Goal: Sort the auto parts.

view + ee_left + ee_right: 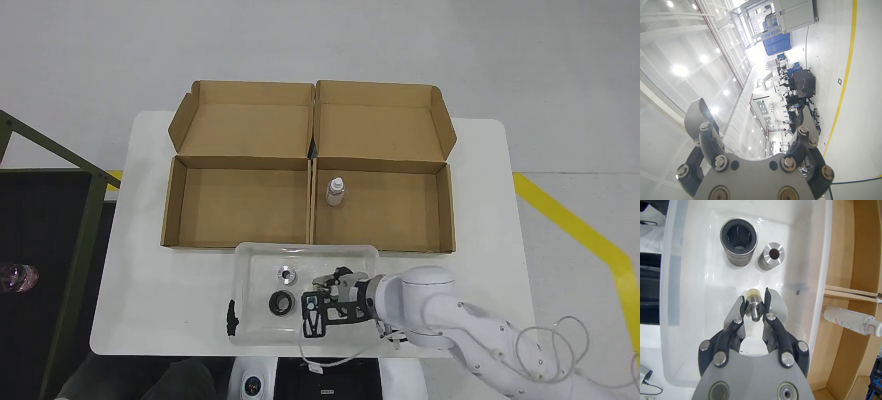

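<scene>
Bright, even light over the work table (485, 200).
Ceiling lamps (679, 69) flare white in the left wrist view; glints streak the plastic tub (806, 256); shadows are soft; straight lines bow at wrist-view edges.

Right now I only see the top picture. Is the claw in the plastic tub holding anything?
Observer: Yes. The right claw is shut on a small metal bolt, which has a screw tip and a pale yellowish end.
Operator: What's that black ring next to it?
Observer: It's a metal tube standing on end. It is hollow and black inside.
Operator: Where's my other claw?
Observer: The left claw is open with nothing between its fingers, and it points out at the room.
</scene>
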`<state>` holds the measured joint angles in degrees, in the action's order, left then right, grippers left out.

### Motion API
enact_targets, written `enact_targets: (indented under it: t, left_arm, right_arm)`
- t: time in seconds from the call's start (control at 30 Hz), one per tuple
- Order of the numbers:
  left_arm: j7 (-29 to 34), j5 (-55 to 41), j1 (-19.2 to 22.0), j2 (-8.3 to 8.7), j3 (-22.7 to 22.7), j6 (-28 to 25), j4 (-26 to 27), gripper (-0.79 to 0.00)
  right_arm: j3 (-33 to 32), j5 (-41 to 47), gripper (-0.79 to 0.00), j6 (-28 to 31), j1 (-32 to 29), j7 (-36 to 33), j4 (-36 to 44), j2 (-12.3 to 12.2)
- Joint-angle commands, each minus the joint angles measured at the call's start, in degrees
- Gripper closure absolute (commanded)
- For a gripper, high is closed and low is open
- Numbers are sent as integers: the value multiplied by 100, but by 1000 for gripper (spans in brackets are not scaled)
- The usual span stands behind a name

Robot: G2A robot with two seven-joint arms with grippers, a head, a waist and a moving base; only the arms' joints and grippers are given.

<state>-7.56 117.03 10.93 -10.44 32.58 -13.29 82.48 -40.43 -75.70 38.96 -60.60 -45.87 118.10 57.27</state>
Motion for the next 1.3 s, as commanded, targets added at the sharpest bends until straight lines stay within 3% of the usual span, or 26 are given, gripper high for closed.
enact_targets:
  t: [0.0,0.6,1.27]
  left_arm:
    - [0,0,0,0,0,0,0,-785]
    - [0,0,0,0,0,0,0,-785]
    - [0,0,0,0,0,0,0,-785]
  right_arm:
    - [-124,-70,0,-40,-79,370,28,-22]
    - [-1148,-722,0,-326,-686,2601,333,-185]
    - [-1988,-676,0,-316,-762,3433,266,-219]
